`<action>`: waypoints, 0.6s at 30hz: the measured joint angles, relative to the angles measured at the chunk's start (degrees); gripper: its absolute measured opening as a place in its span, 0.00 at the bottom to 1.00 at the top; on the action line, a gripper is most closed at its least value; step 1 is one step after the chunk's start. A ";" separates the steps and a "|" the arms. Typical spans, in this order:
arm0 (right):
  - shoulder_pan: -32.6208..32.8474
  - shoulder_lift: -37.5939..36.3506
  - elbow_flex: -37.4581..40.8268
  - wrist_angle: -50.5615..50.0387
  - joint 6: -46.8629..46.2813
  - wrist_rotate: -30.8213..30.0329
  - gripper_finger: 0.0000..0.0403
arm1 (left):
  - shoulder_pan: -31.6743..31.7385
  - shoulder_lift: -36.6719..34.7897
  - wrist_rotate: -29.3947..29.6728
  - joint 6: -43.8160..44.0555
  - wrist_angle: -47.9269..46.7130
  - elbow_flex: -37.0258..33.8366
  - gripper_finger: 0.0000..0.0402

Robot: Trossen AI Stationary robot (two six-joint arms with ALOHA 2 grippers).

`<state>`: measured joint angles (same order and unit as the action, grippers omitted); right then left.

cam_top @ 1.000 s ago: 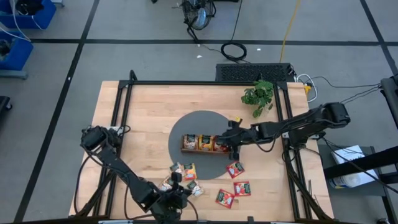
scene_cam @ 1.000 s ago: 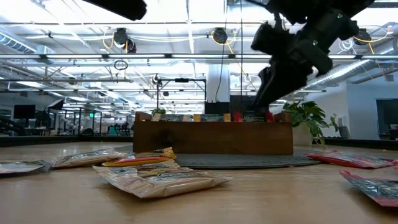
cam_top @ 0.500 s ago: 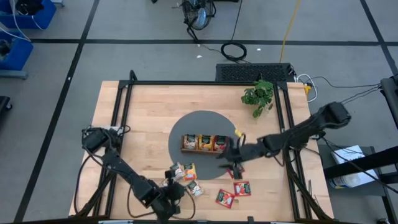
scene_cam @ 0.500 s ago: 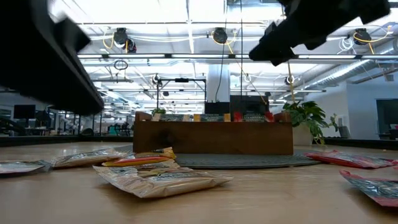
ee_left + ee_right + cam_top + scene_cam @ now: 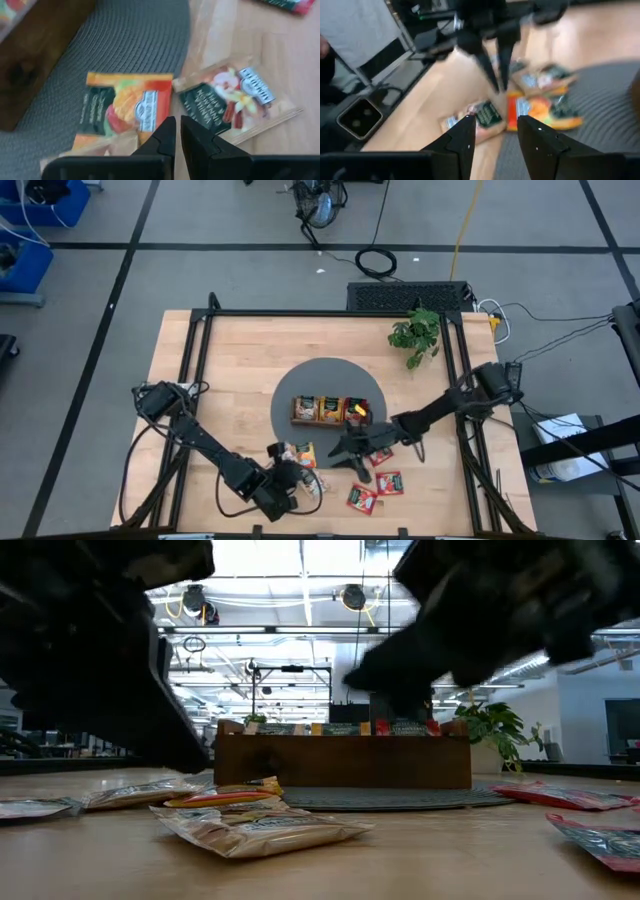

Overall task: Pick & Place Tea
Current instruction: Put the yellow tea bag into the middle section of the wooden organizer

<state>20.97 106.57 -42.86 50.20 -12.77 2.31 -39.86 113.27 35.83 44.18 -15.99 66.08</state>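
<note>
Tea sachets (image 5: 300, 455), high view: loose ones lie on the wooden table (image 5: 240, 360) in two clusters, one by the front edge of the grey round mat (image 5: 325, 380) near the left gripper (image 5: 300, 483), and red ones (image 5: 388, 482) off to the right. More already stand in the brown wooden tray (image 5: 328, 411) on the mat. Right gripper (image 5: 345, 452) reaches in low, just past the tray's front, between both clusters. Both arms crowd the same spot, so a clash looks like the main risk if both go for the left cluster.

Low view: flat crinkly foil packs (image 5: 262, 825) lie slightly puffed and overlapping on the smooth wood; tray (image 5: 340, 762) is a plain box w/ tops of sachets poking above its rim. Dark arm bulk fills both upper corners, no detail.

Left wrist view: fingers (image 5: 167, 142) nearly together, nothing between them, hovering over an orange sachet (image 5: 125, 107) half on the woven ribbed mat (image 5: 125, 45), w/ a tan-and-green one (image 5: 235, 102) just beside it on bare wood. Packs overlap, so a pinch could drag two, or slip off the slick flat film.

Right wrist view: fingers (image 5: 465, 137) stand apart, empty. Beyond them the left gripper's closed tips point down at the same orange sachet (image 5: 540, 110); another pack (image 5: 485, 117) lies near the mat edge. Thin flat squares give little to grab, so a scrape along the table is likely.
</note>
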 joint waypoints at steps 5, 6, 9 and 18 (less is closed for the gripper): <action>-0.92 6.31 -2.89 3.35 -5.15 3.97 0.29 | 0.04 0.00 -0.04 4.22 -2.38 -0.02 0.09; -1.00 7.16 -3.63 3.38 -6.02 3.93 0.29 | 0.07 0.00 -0.20 4.61 -3.18 -0.02 0.09; -1.05 9.20 -5.88 3.16 -7.57 3.90 0.28 | 0.21 0.00 -0.31 6.14 -4.87 -0.02 0.09; -1.85 11.49 -7.47 -1.00 -7.60 1.66 0.30 | 0.83 1.05 -2.62 6.54 -3.48 -0.02 0.09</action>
<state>19.11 118.06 -50.33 49.20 -20.37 3.97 -39.03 114.32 33.21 50.72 -19.47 66.06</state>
